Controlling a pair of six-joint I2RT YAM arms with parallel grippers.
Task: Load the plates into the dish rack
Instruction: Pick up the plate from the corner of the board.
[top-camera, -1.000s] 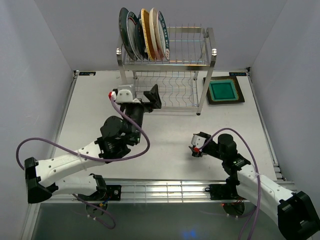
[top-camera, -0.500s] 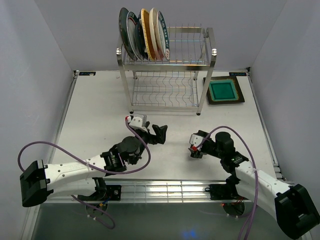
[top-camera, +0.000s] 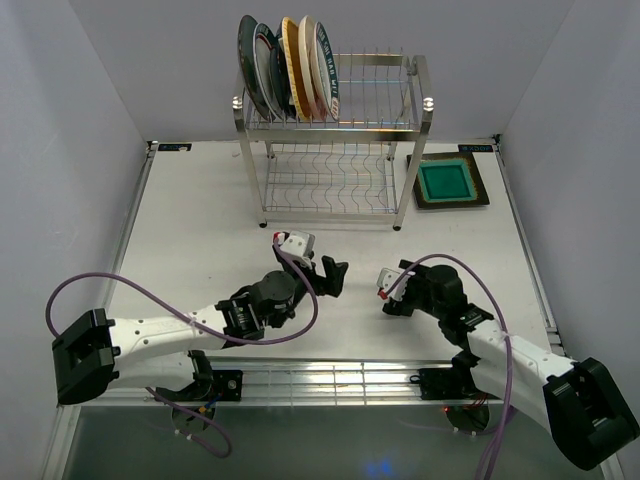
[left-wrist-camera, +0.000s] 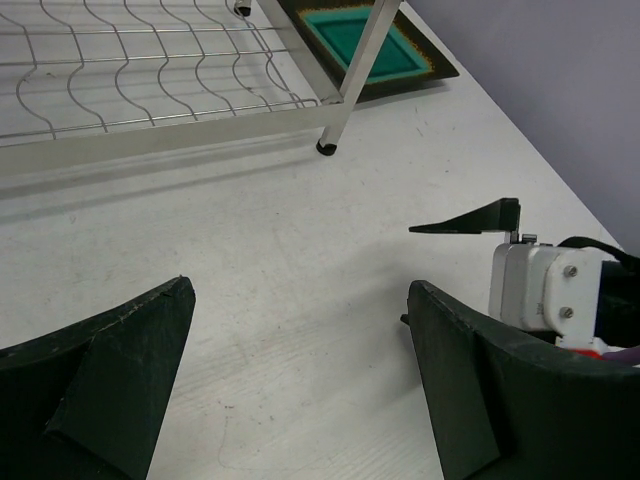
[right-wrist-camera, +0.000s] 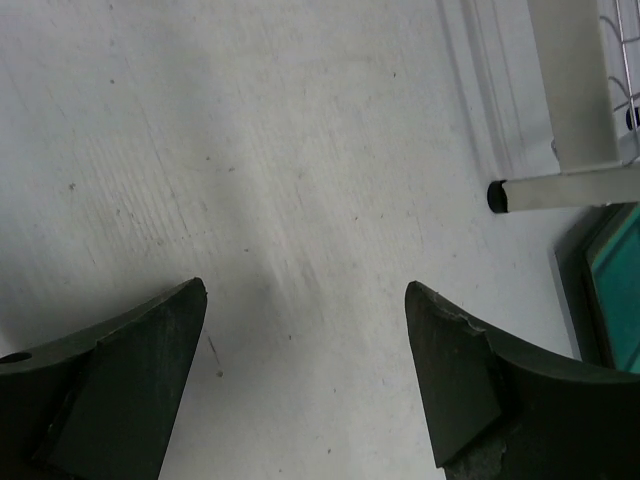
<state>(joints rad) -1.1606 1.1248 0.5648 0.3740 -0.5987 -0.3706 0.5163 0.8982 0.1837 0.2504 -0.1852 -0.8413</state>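
Several plates (top-camera: 285, 68) stand upright in the left end of the dish rack's (top-camera: 340, 140) upper tier. A green square plate with a brown rim (top-camera: 448, 182) lies flat on the table to the right of the rack; it also shows in the left wrist view (left-wrist-camera: 340, 35) and at the edge of the right wrist view (right-wrist-camera: 615, 300). My left gripper (top-camera: 335, 274) (left-wrist-camera: 300, 290) is open over bare table in front of the rack. My right gripper (top-camera: 385, 292) (right-wrist-camera: 305, 288) is open just to its right, also holding nothing.
The rack's lower wire shelf (left-wrist-camera: 150, 80) holds nothing. A rack foot (right-wrist-camera: 495, 195) stands ahead of the right gripper. The right gripper's white housing (left-wrist-camera: 540, 290) sits close beside the left gripper's right finger. Grey walls close in the table on both sides.
My left arm has come down from high in front of the rack, ending beside the right gripper. The right gripper's jaws have widened.
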